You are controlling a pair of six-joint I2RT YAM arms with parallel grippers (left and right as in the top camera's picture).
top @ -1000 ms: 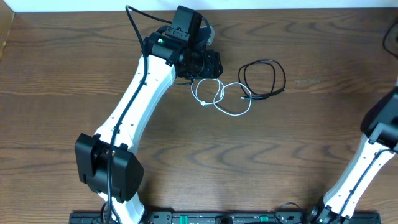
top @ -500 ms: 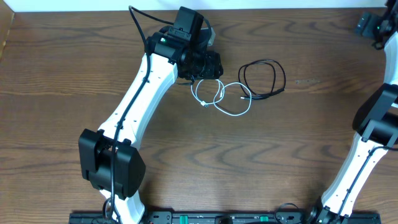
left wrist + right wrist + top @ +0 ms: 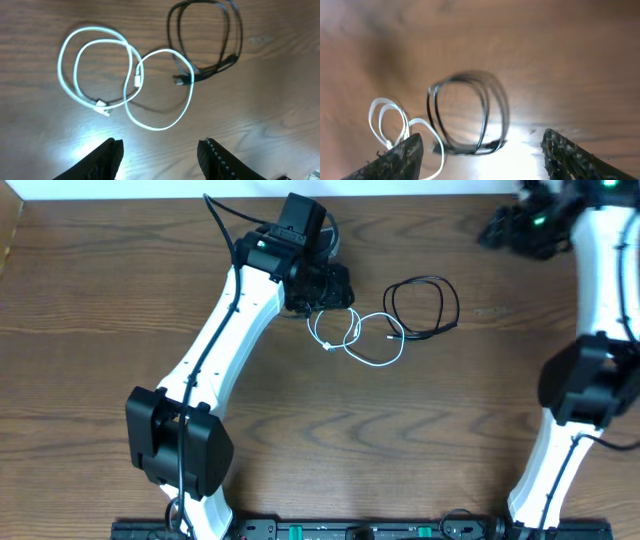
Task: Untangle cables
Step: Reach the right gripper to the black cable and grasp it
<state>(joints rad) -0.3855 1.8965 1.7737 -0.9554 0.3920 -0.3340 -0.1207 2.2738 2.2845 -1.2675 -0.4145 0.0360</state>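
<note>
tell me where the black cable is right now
In the overhead view the black cable lies coiled on the table just right of centre, toward the far edge, overlapping the white cable on its left.

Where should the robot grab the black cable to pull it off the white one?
Grip the black cable on the side of its coil opposite the white cable, which crosses its other edge. The coil lies flat on the table, so I'd come straight down from above, jaws across the bundled strands.
</note>
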